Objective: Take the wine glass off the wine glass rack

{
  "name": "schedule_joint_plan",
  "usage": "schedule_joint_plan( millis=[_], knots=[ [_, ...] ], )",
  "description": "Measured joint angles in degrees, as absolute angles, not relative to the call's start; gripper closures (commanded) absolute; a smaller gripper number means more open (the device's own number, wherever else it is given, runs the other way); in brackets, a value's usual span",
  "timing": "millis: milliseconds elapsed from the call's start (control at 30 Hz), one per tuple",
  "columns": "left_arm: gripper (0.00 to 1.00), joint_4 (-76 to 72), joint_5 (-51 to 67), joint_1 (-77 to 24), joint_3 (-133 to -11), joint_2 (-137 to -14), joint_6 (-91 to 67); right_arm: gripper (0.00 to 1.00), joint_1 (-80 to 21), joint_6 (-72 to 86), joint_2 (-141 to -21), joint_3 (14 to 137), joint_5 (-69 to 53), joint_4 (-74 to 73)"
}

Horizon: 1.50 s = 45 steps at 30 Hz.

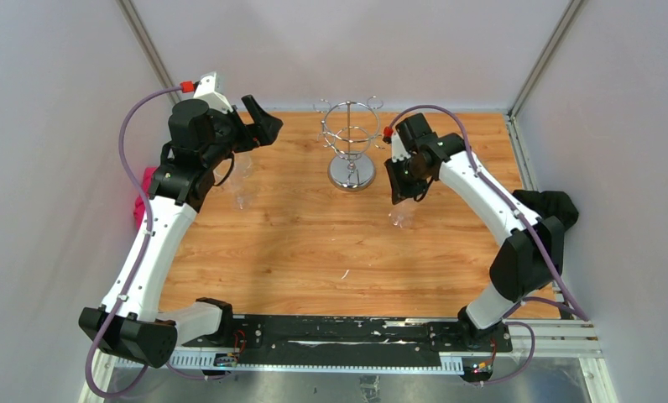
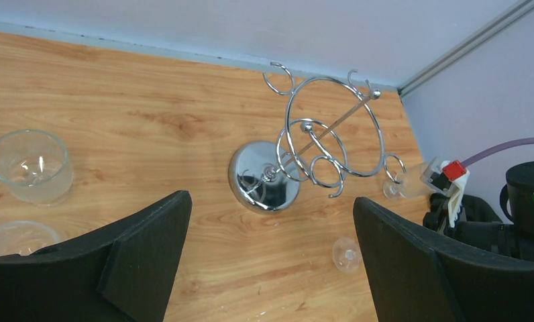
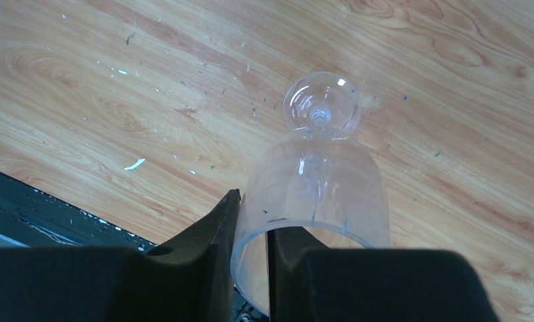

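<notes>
rack (image 1: 352, 174) is gleaming mirror chrome | table (image 1: 297, 252) is showing orange-brown wood grain | glass (image 3: 314, 181) right of rack is looking clear | arms (image 1: 146, 252) are showing white with black joints | cables (image 1: 122, 134) are showing purple | cloth (image 1: 143, 197) far left of rack is showing pink

Wooden table (image 1: 314, 243) — pink cloth (image 1: 143, 200) at left edge, black cloth (image 1: 553, 206) right.

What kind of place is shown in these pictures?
Probably a robot test cell: a wooden table between plain walls, left arm and right arm bolted at its near edge, and a wine glass rack.
</notes>
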State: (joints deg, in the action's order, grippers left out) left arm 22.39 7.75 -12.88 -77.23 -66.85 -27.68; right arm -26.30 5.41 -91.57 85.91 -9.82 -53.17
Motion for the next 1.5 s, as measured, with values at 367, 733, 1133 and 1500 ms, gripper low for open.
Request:
schedule_joint_plan(
  millis=[367, 733, 1133, 1500],
  knots=[
    [0.03, 22.39, 7.75, -12.88, -77.21, -66.85, -27.68, 1.00, -26.57, 5.98, -91.26, 83.57, -9.67, -52.53],
    [0.03, 22.41, 7.77, -12.88, -77.21, -66.85, -27.68, 1.00, -26.57, 6.44, -89.71, 80.93, -9.43, -51.33],
    [0.03, 22.44, 7.75, -12.88, -77.21, -66.81, -27.68, 1.00, -26.63, 7.57, -88.97, 79.26, -9.47, -49.67],
    [0.03, 22.44, 7.77, -12.88, -76.97, -66.81, -27.68, 0.82, -26.65, 7.79, -88.97, 79.29, -9.34, -49.76]
  ],
)
